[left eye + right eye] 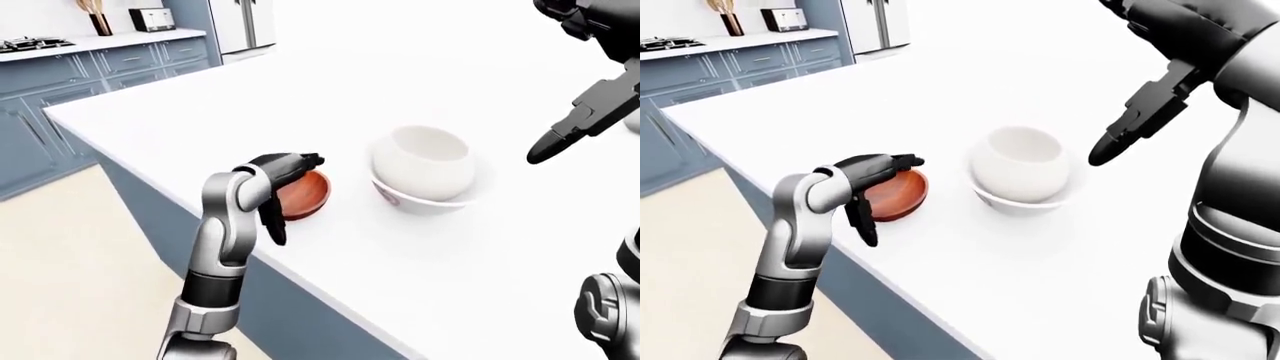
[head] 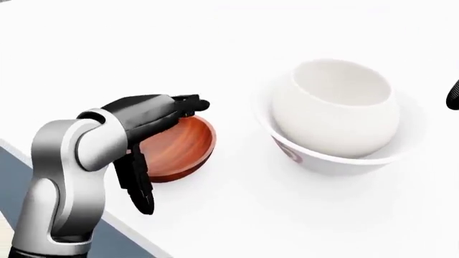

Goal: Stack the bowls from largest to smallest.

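A small brown wooden bowl (image 2: 188, 141) sits on the white counter (image 2: 237, 215), near its lower-left edge. To its right, a round white bowl (image 2: 337, 102) is nested inside a wider white bowl (image 2: 323, 161) that has a red mark on its side. My left hand (image 2: 172, 155) is open and straddles the wooden bowl's left rim. Its upper fingers (image 2: 188, 104) reach over the top rim and its thumb (image 2: 140, 188) hangs down beside the bowl. My right hand (image 1: 583, 116) is open and empty, raised above the counter to the right of the white bowls.
The counter's edge (image 1: 150, 187) runs diagonally just left of the wooden bowl, with beige floor (image 1: 70, 255) below it. Blue cabinets (image 1: 90, 67) with a stove and small appliances line the far left wall.
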`<state>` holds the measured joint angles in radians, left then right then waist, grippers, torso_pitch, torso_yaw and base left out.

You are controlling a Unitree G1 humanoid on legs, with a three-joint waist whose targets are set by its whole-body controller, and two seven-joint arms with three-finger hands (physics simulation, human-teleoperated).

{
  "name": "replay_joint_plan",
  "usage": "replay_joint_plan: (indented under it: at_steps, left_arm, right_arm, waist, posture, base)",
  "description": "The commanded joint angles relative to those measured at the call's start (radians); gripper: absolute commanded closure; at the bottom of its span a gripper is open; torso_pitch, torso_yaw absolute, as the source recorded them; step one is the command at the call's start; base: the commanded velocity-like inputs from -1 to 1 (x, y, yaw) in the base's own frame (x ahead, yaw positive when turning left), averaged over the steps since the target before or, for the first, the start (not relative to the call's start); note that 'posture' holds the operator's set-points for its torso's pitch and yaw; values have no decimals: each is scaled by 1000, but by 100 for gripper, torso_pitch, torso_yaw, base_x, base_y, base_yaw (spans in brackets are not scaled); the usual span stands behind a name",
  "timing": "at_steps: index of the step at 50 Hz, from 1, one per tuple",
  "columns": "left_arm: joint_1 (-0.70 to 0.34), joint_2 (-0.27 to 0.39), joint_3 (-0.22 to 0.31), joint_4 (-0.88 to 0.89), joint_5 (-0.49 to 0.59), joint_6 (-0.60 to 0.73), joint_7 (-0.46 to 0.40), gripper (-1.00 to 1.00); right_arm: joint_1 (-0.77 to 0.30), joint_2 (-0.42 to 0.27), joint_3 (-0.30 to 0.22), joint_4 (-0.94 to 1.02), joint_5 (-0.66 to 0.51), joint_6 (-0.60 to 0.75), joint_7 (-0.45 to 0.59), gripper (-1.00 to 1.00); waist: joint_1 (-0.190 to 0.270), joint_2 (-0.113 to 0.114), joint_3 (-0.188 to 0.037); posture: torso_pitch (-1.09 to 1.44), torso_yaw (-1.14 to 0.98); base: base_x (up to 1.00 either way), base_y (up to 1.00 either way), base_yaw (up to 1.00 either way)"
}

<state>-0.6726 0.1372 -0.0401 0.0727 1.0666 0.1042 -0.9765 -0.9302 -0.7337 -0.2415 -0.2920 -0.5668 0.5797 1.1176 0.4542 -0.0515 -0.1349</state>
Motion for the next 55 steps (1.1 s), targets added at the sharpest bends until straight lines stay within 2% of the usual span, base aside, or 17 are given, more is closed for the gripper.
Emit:
replay_joint_plan:
  at_steps: [1, 10, 22, 32, 36, 38, 39, 40, 42, 47, 50, 55]
  left_arm:
    - [-26, 6, 9, -24, 11, -10, 31, -58]
    - [15, 8, 7, -6, 23, -44, 52, -33]
    - [50, -5, 4, -48, 28, -53, 59, 11]
    - [-6, -2, 10, 33, 23, -62, 144, 29]
    - [-14, 3, 9, 66, 22, -87, 211, 33]
    - [-26, 2, 12, 74, 16, -92, 237, 45]
    - [-29, 5, 12, 76, 18, -96, 251, 59]
    - [-32, 3, 14, 65, 15, -91, 252, 84]
    - [-35, 1, 15, 49, 13, -82, 254, 100]
    - [-60, -10, 21, 42, -3, -77, 332, 100]
    - [-125, 4, 33, 70, -24, -99, 431, 100]
    - [-237, 15, 41, 62, -79, -94, 441, 100]
  right_arm:
    - [-26, -15, -17, -13, -1, -9, -19, -100]
    - [-28, -20, -16, -12, 4, -4, -25, -100]
    - [-26, -24, -19, -22, 8, 4, -26, -100]
    - [-19, -27, -23, -24, 15, 4, -31, -100]
    - [-15, -36, -31, -20, 25, 1, -37, -100]
    - [-14, -39, -31, -20, 29, 3, -39, -100]
    - [-13, -39, -30, -18, 30, 1, -42, -100]
    - [-15, -41, -30, -23, 30, 8, -39, -100]
    - [-14, -44, -32, -25, 33, 10, -40, -100]
    - [-13, -54, -37, -27, 41, 14, -42, -100]
    - [-10, -66, -46, -23, 52, 12, -46, -100]
    - [-16, -94, -55, -26, 68, 24, -44, -100]
  waist:
    - [0, -5, -14]
    - [1, 0, -17]
    - [2, 12, -14]
    - [-5, 14, -8]
    - [-7, 15, -7]
    - [-7, 15, -7]
    - [-7, 15, -7]
    - [-8, 16, -7]
    - [-9, 16, -7]
    - [-13, 12, -6]
    - [-13, 8, -6]
    - [-13, 1, -4]
  posture:
    - [-21, 29]
    - [-21, 29]
    - [-21, 29]
    - [-21, 29]
    - [-21, 29]
    - [-21, 29]
    - [-21, 29]
    - [-21, 29]
    - [-21, 29]
    - [-21, 29]
    - [-21, 29]
    - [-21, 29]
  base:
    - [0, 0, 0]
    - [0, 0, 0]
    - [0, 0, 0]
    - [0, 0, 0]
    - [0, 0, 0]
    - [0, 0, 0]
    - [0, 0, 0]
    - [0, 0, 0]
    - [0, 0, 0]
    - [0, 0, 0]
    - [0, 0, 0]
    - [0, 0, 0]
